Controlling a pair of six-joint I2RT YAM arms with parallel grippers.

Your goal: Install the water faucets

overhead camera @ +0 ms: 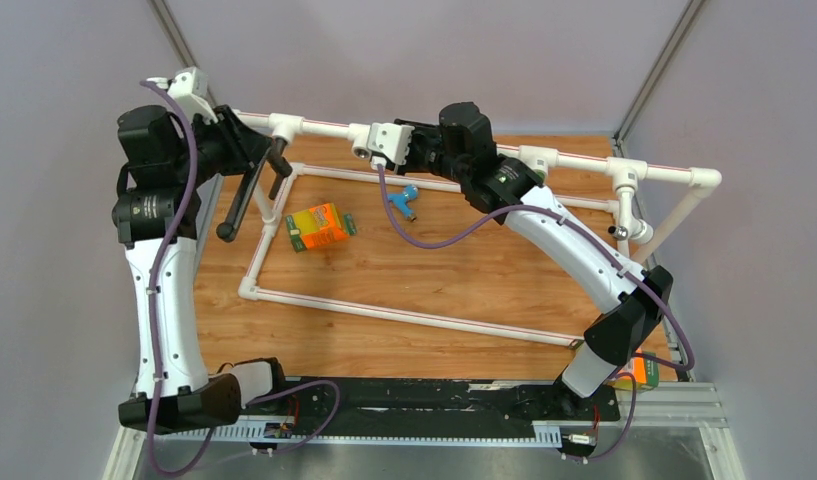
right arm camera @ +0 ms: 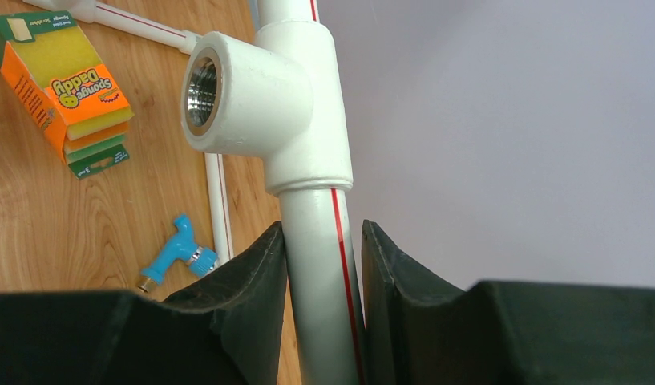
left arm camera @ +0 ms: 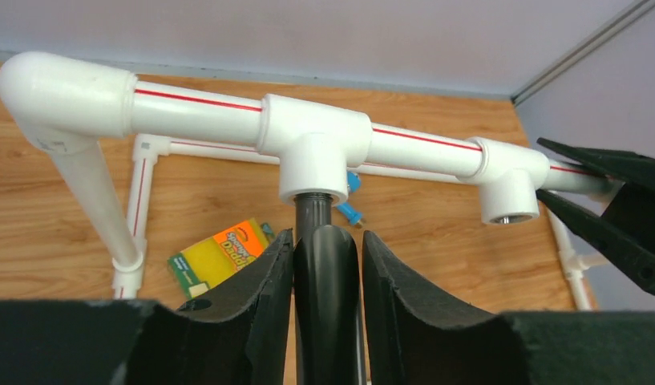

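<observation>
L end effector (left arm camera: 328,237) pinching dark faucet tube (left arm camera: 327,277) at tee socket (left arm camera: 312,152), R end effector (right arm camera: 322,229) clamping frame pipe (right arm camera: 312,212)

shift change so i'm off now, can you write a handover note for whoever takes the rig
Left claw: seems shut on the dark faucet, whose threaded end is in the left tee socket; how tight, cannot tell.
Right claw: shut on the frame's top pipe, likely steadying it.
Blue faucet: loose on the table.
Left to do: finish the dark faucet, then fit the blue one, perhaps in the empty socket.
</observation>
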